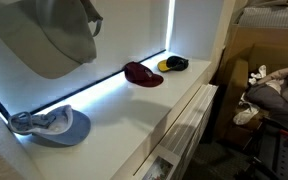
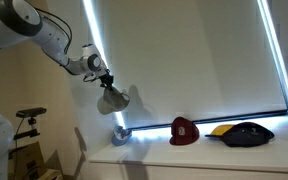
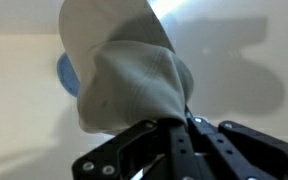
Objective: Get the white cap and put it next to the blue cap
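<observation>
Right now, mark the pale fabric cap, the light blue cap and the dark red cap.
pale fabric cap (image 2: 111, 98): exterior view, hanging crown.
light blue cap (image 1: 64, 128): exterior view, crown.
dark red cap (image 2: 183, 130): exterior view, front panel.

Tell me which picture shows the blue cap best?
An exterior view shows the light blue fabric cap best: whole and near, on the white ledge. In an exterior view from farther off it looks small, below the floppy white cloth cap in the pincer. The wrist view shows only a blue sliver behind the white cap.
</observation>
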`<state>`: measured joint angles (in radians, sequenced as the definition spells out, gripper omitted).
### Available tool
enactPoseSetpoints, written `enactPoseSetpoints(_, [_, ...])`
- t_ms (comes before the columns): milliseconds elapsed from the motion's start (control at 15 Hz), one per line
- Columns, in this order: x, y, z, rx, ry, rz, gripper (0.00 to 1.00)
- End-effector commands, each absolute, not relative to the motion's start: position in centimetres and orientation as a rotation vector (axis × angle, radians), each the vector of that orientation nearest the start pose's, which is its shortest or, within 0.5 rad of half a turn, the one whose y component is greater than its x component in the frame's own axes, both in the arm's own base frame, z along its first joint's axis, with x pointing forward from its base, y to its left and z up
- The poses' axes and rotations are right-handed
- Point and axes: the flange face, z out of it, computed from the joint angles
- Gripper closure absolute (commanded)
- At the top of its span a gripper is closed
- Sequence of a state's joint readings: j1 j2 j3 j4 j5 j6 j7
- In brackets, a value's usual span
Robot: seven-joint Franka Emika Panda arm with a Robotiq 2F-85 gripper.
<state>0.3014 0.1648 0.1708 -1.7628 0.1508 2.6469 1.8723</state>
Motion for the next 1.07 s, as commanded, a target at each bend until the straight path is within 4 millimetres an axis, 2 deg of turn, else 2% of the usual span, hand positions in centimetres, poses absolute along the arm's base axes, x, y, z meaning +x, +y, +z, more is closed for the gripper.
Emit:
enactPoseSetpoints(0, [60.2,26.4,50.9,-1.742,1.586,-0.159,0.99])
enactPoseSetpoints(200, [62.1,26.5,46.3,-1.755,1.564,-0.156,0.99])
enactPoseSetpoints(267, [61.2,26.2,48.7,-1.763,1.583,-0.155,0.71])
enactPoseSetpoints(333, [61.6,26.2,47.4,-1.772,1.588,-0.154,0.95])
enactPoseSetpoints(400, [61.7,26.3,46.9,-1.774,1.592,-0.151,0.89])
enactPoseSetpoints(533, [61.6,26.3,47.5,-1.77,1.585,-0.155,0.74])
enactPoseSetpoints(600, [61.6,26.3,48.0,-1.766,1.58,-0.159,0.71])
enactPoseSetpoints(1000, [61.4,26.3,48.6,-1.762,1.573,-0.164,0.71])
